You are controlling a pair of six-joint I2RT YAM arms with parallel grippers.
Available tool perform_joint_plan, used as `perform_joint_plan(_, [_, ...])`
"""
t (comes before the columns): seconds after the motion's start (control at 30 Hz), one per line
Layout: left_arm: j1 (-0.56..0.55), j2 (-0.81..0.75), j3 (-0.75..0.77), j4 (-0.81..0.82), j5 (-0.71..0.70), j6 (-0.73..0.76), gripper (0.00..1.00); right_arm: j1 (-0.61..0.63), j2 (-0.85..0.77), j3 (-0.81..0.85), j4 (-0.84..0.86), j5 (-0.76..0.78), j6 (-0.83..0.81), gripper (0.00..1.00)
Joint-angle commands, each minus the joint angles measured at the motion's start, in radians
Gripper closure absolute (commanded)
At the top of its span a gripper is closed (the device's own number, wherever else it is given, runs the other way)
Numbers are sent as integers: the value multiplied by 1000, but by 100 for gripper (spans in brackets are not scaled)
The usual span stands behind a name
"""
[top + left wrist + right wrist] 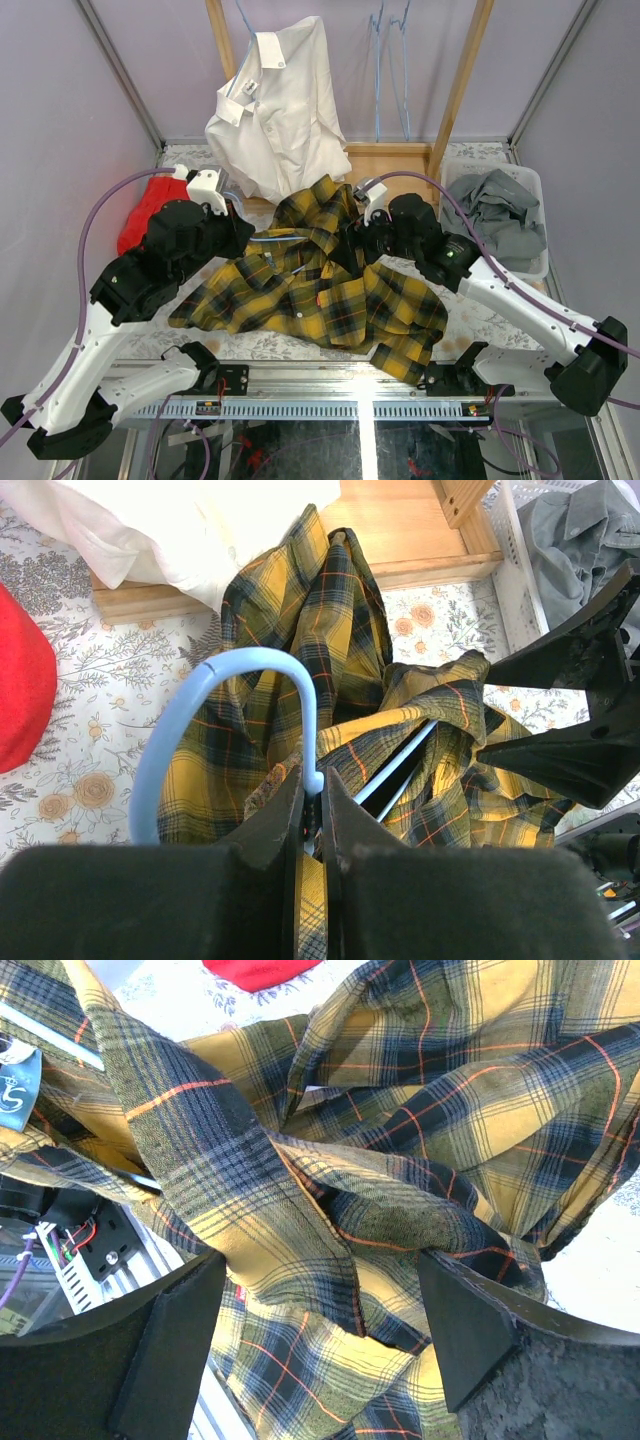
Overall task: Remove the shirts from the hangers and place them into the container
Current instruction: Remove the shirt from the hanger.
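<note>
Writing: small blue sewn-in tag (pixel 14 1088) among the plaid folds, right wrist view only; print too blurred to read.
Yellow-and-black plaid button-up shirt (pixel 310 285) lies spread on the floral table cover (pixel 240 345), outside the white perforated plastic basket (pixel 528 172); the basket holds a crumpled grey shirt (pixel 500 215).
Left gripper (pixel 312 780): fingers together, clamped on the thin light-blue wire hanger (pixel 200 705) at its hook — plain only in the left wrist view.
Right gripper (pixel 320 1270): fingers wide apart; plaid folds between them, not pinched.
Top view alone — white collared shirt (pixel 275 110) hanging on the wooden rack (pixel 462 80).
</note>
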Motion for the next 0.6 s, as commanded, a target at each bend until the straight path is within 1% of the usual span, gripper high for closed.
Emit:
perform_joint_plan(0.0, [7,-12,3,69,-6,-7,100,3,-24,31,65,9,18,15])
perform_joint_plan(0.07, [7,-6,6,68,-2,-8,100,3,-26,22,98,8,28,16])
perform_joint_plan(0.17, [7,-1,9,69,9,-9,100,2,-25,16,120,99,49,22])
perform_joint_plan(0.23, [7,-2,8,69,11,-11,100,3,-20,19,119,135,52,21])
perform_joint_plan(0.3, [7,-6,5,68,13,-11,100,2,-15,13,129,152,56,17])
perform_joint_plan(0.4, [7,-10,6,68,16,-12,100,2,-2,-1,149,123,49,15])
perform_joint_plan(0.57, [7,-7,10,68,28,-14,100,2,28,-2,158,126,49,17])
